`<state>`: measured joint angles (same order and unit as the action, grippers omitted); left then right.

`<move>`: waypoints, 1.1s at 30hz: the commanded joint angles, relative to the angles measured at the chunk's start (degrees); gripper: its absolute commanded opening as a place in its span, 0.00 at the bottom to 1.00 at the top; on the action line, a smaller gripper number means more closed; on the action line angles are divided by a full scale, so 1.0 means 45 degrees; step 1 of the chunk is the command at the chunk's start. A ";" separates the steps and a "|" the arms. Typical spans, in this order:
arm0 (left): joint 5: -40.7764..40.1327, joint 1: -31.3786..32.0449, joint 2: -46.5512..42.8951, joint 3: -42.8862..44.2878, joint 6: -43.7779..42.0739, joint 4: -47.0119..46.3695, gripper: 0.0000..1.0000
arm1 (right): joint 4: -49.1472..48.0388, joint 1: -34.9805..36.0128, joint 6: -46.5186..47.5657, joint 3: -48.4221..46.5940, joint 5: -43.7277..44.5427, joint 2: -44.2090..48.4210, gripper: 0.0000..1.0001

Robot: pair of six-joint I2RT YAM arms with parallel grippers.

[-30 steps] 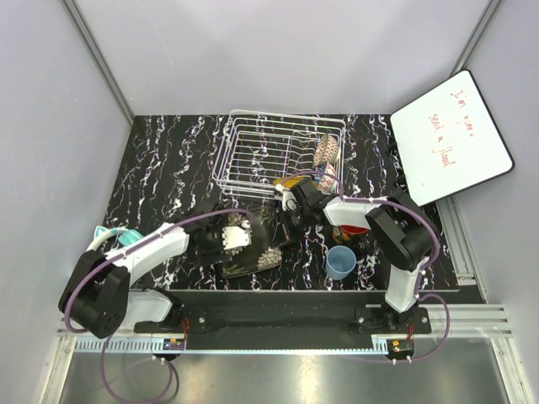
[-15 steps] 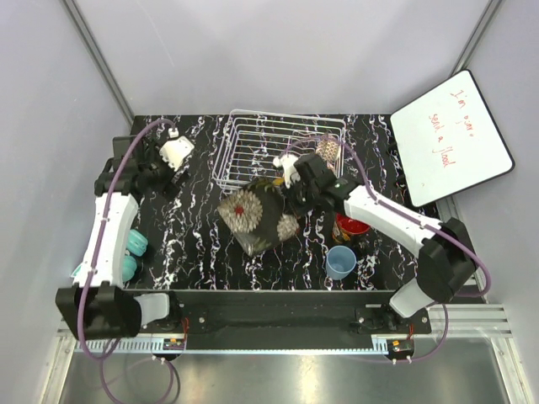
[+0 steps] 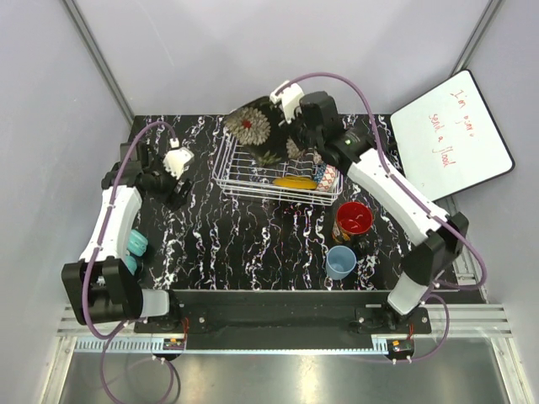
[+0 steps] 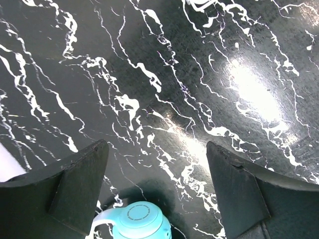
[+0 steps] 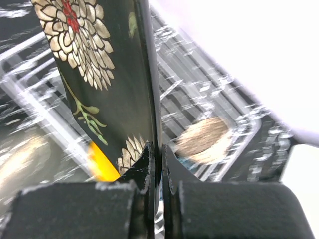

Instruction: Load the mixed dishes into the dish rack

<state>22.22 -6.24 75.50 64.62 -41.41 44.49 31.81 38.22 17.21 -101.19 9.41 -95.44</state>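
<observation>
over the dish rack (image 3: 221, 168), right gripper (image 5: 158, 158) pinches dark flower-patterned plate (image 5: 102, 74)

tabletop (image 3: 221, 246): black with white veining, is being lit with glare | teal headphones (image 3: 133, 251): are being rested at the tabletop's left edge, towards its near side | white board (image 3: 450, 139): red handwriting, is being leaned beyond the tabletop's far-right corner

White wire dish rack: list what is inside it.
A yellow-orange patterned round plate sits at the rack's near side, a pinkish-white speckled bowl beside it. The dark flowered squarish plate, held over it in the right gripper, hides its far part.
</observation>
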 commanded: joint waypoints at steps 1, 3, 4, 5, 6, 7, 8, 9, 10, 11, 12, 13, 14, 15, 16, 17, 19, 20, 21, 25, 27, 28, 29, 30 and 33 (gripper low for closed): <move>0.0610 -0.0273 0.0447 -0.0238 0.0256 -0.0550 0.83 | -0.1756 -0.0913 0.2089 -0.2257 0.1697 -0.0918 0.00; 0.0765 -0.0371 0.0720 -0.0220 0.0490 -0.0706 0.83 | -0.2493 -0.1265 0.3436 -0.2748 0.2359 -0.1524 0.00; 0.0843 -0.0410 0.0837 -0.0200 0.0549 -0.0707 0.83 | -0.2828 -0.1421 0.3789 -0.2768 0.2517 -0.1642 0.00; 0.0960 -0.0410 0.0858 -0.0200 0.0627 -0.0726 0.82 | -0.3141 -0.1732 0.4314 -0.2787 0.2460 -0.1759 0.00; 0.1000 -0.0410 0.0897 -0.0200 0.0647 -0.0746 0.82 | -0.3608 -0.1928 0.4552 -0.2826 0.2324 -0.1818 0.00; 0.1000 -0.0410 0.0974 -0.0161 0.0666 -0.0746 0.82 | -0.3883 -0.2065 0.4805 -0.2827 0.2265 -0.1877 0.00; 0.1020 -0.0430 0.1033 -0.0141 0.0686 -0.0746 0.82 | -0.4137 -0.2164 0.5446 -0.2769 0.2206 -0.1993 0.00; 0.1020 -0.0468 0.1072 -0.0122 0.0705 -0.0765 0.82 | -0.4855 -0.2319 0.5800 -0.2652 0.2206 -0.2033 0.00; 0.1020 -0.0507 0.1131 -0.0122 0.0686 -0.0766 0.82 | -0.5114 -0.2359 0.6094 -0.2651 0.2264 -0.2092 0.00; 0.1097 -0.0546 0.1286 -0.0122 0.0686 -0.0746 0.82 | -0.5232 -0.2398 0.6503 -0.2786 0.2439 -0.2324 0.00; 0.1137 -0.0663 0.1326 -0.0141 0.0705 -0.0765 0.82 | -0.5292 -0.2476 0.6642 -0.2962 0.2498 -0.2462 0.00; 0.1176 -0.0683 0.1404 -0.0180 0.0706 -0.0785 0.82 | -0.5350 -0.2516 0.7011 -0.3157 0.2518 -0.2695 0.00; 0.1234 -0.0684 0.1501 -0.0219 0.0744 -0.0785 0.82 | -0.5544 -0.2555 0.7266 -0.3139 0.2596 -0.2775 0.00; 0.1254 -0.0742 0.1541 -0.0316 0.0783 -0.0804 0.81 | -0.6010 -0.2613 0.7539 -0.3081 0.2655 -0.2834 0.00; 0.1351 -0.0781 0.1599 -0.0356 0.0803 -0.0785 0.81 | -0.6169 -0.2672 0.7910 -0.2964 0.2578 -0.2892 0.00; 0.1390 -0.0781 0.1619 -0.0395 0.0823 -0.0804 0.81 | -0.6422 -0.2711 0.8029 -0.2925 0.2558 -0.2912 0.00; 0.1527 -0.0859 0.1678 -0.0473 0.0843 -0.0805 0.80 | -0.6561 -0.2828 0.8264 -0.2924 0.2441 -0.3029 0.00; 0.1528 -0.0898 0.1794 -0.0454 0.0842 -0.0824 0.80 | -0.6678 -0.2848 0.8362 -0.2886 0.2421 -0.3107 0.00; 0.1528 -0.0937 0.1834 -0.0434 0.0842 -0.0824 0.80 | -0.6756 -0.2867 0.8595 -0.2808 0.2421 -0.3205 0.00; 0.1527 -0.1035 0.2088 -0.0298 0.0764 -0.0824 0.79 | -0.6972 -0.2984 0.9045 -0.2515 0.2382 -0.3498 0.00; 0.1547 -0.1133 0.2263 -0.0181 0.0745 -0.0824 0.79 | -0.7518 -0.3005 0.9298 -0.2185 0.2343 -0.3596 0.00; 0.1586 -0.1152 0.2341 -0.0103 0.0725 -0.0805 0.79 | -0.7731 -0.3043 0.9416 -0.2027 0.2304 -0.3596 0.00; 0.1606 -0.1191 0.2458 0.0052 0.0745 -0.0805 0.79 | -0.7850 -0.3082 0.9495 -0.1755 0.2284 -0.3616 0.00; 0.1644 -0.1211 0.2653 0.0131 0.0745 -0.0785 0.79 | -0.7889 -0.3140 0.9553 -0.1636 0.2245 -0.3654 0.00; 0.2053 -0.1250 0.3102 0.0580 0.1113 -0.0785 0.79 | -0.7948 -0.3277 0.9496 -0.1323 0.2148 -0.3694 0.00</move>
<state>27.33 -11.38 87.29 63.22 -38.13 42.41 9.04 24.64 58.28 -106.76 19.49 -113.60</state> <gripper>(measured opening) 0.790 0.029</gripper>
